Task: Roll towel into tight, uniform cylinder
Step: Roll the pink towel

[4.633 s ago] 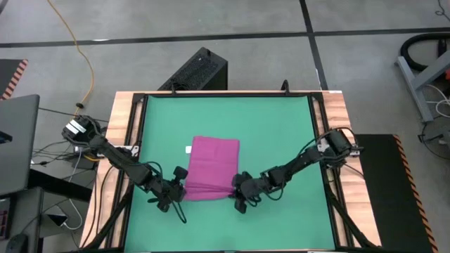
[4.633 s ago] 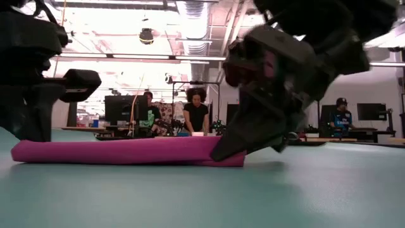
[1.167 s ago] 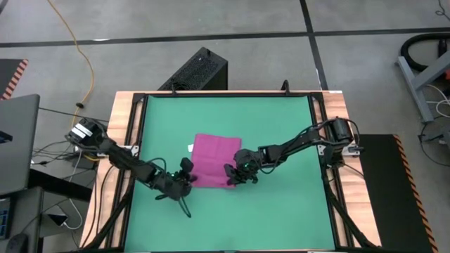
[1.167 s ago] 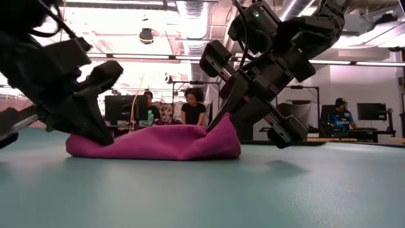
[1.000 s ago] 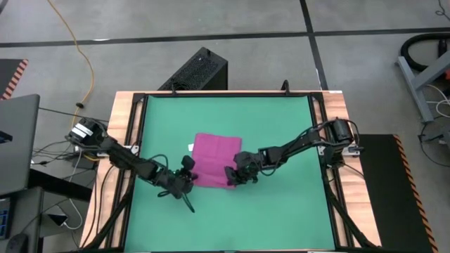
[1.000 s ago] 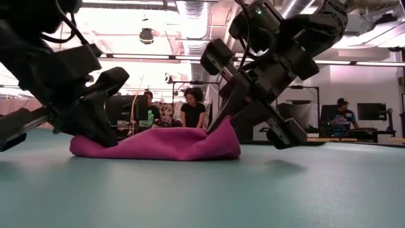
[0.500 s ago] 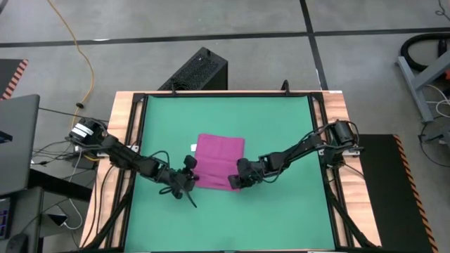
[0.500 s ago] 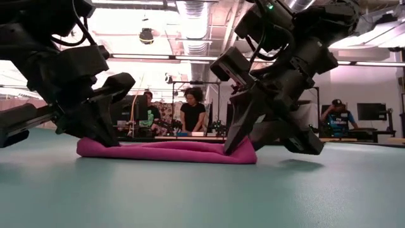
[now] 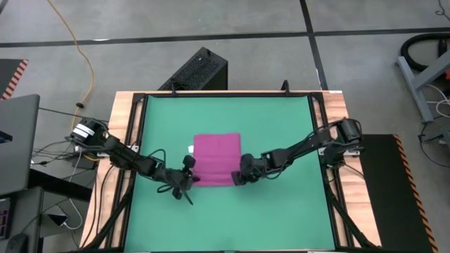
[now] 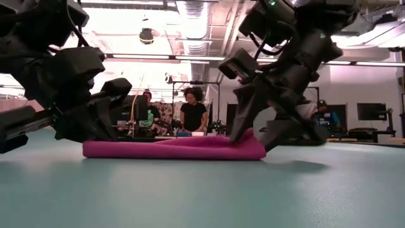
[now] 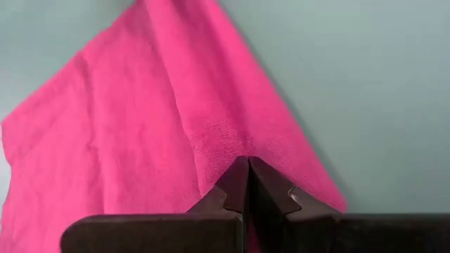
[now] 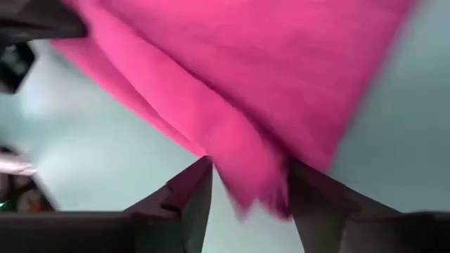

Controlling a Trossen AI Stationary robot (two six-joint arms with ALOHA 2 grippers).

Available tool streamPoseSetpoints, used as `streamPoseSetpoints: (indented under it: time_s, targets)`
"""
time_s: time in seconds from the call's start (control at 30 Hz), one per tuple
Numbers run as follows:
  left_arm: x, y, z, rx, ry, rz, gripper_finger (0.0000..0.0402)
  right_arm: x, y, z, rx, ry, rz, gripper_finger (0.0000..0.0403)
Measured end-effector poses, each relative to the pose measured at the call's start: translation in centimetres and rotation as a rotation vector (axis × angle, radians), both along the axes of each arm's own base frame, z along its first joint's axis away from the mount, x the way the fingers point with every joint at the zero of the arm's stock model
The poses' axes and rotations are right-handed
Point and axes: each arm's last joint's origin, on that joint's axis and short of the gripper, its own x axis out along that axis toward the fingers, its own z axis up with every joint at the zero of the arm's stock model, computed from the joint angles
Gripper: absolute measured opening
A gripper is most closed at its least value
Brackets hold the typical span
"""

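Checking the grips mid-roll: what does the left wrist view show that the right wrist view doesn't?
Left wrist only: the left gripper shut on the towel, pinching its edge. Right wrist only: the right gripper open, a towel fold hanging loose between its fingers, with part of the other arm in one corner. Both: pink towel on the green mat.

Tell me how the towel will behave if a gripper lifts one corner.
The towel is probably floppy: its edge sags between the right gripper fingers. Likely light, since it lies thin and flat on the mat. It won't roll by itself; its folded edge looks soft.
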Motion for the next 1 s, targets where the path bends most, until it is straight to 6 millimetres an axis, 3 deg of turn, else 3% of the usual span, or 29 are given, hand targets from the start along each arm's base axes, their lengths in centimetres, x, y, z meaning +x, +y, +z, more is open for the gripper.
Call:
streamPoseSetpoints:
  time_s: [0.27,0.5,0.77,1.0]
  targets:
    - [-0.1,0.1,-0.1,0.025,-0.003,0.003,0.0,-1.9,-0.1,2.5,-0.222,0.002,-0.039,0.0211]
    - [-0.1,0.2,-0.1,0.039,-0.012,0.031,0.0,-0.7,2.1,4.0,-0.457,-0.243,0.061,0.018]
    - [-0.2,0.2,-0.1,0.031,-0.014,0.061,0.0,-0.2,4.1,1.3,-0.537,-0.231,0.112,0.0125]
    - [-0.1,0.2,0.0,0.039,-0.021,0.078,0.0,0.5,4.3,-2.0,-0.536,-0.171,0.081,0.0101]
